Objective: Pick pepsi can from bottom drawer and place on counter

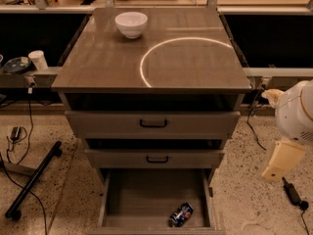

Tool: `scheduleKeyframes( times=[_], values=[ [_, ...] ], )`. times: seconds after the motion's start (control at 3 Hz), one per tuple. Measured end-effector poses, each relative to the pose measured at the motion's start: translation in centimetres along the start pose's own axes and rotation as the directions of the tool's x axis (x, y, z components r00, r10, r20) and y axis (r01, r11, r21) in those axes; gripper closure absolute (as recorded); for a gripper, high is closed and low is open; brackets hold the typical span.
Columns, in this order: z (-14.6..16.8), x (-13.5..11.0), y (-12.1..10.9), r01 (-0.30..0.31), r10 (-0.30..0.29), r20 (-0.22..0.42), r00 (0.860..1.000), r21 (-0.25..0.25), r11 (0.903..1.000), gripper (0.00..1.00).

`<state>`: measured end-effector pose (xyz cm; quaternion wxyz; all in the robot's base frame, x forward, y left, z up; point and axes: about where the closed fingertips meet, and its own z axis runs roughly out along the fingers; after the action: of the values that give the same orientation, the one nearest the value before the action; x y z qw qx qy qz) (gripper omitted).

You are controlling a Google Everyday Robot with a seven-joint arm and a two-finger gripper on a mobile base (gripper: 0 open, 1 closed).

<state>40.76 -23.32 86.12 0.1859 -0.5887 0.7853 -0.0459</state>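
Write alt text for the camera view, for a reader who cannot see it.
A pepsi can lies on its side near the front right of the open bottom drawer. A white bowl sits at the back left of the counter; the robot's arm hangs at the right edge, its claw beside the upper drawers.

Pepsi can (181,214): in the bottom drawer (127,199), toward its 5 o'clock corner. Bowl (131,23): on the counter (186,67), at 11 o'clock. My gripper (282,159): at the cabinet's 3 o'clock, beside the two upper drawers (152,124), touching nothing.
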Motion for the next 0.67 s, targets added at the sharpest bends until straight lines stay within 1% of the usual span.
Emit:
scheduleKeyframes(
  times=[0.33,0.67],
  values=[
    [2.6,1.1,1.4,-0.017,0.017,0.001,1.000,-0.002,0.9998,0.00],
    [4.1,1.7,2.2,-0.028,0.028,-0.001,1.000,-0.013,0.9995,0.00]
  ],
)
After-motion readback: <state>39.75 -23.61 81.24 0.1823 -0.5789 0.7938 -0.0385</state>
